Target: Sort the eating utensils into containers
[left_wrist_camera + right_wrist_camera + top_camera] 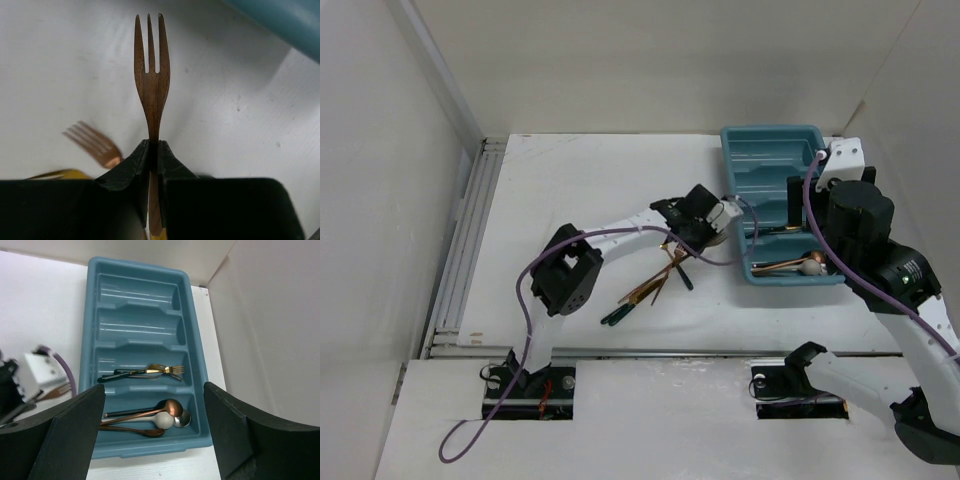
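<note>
ok so the fork is the main thing here: copper-brown, three tines, and it's pinched at the neck by the left gripper, jaws squeezed right together on it. The tines point straight away from the wrist camera and the handle end disappears back between the fingers. It sits over the white table, just beside the left wall of the teal tray, not inside any slot

Under it in the left wrist view there's a second fork lying on the table, kinda blurry. From the top camera the loose utensils are a small crossed heap just near-side of that gripper, copper shafts with dark green handles poking out

In the tray itself, a couple of gold forks with dark handles lie in the second slot from the near end, and the spoons are bunched in the nearest slot, bowls toward the right

The right gripper hangs high over the middle of the tray with its fingers spread wide apart, nothing between them. A purple cable loops off the left arm
</note>
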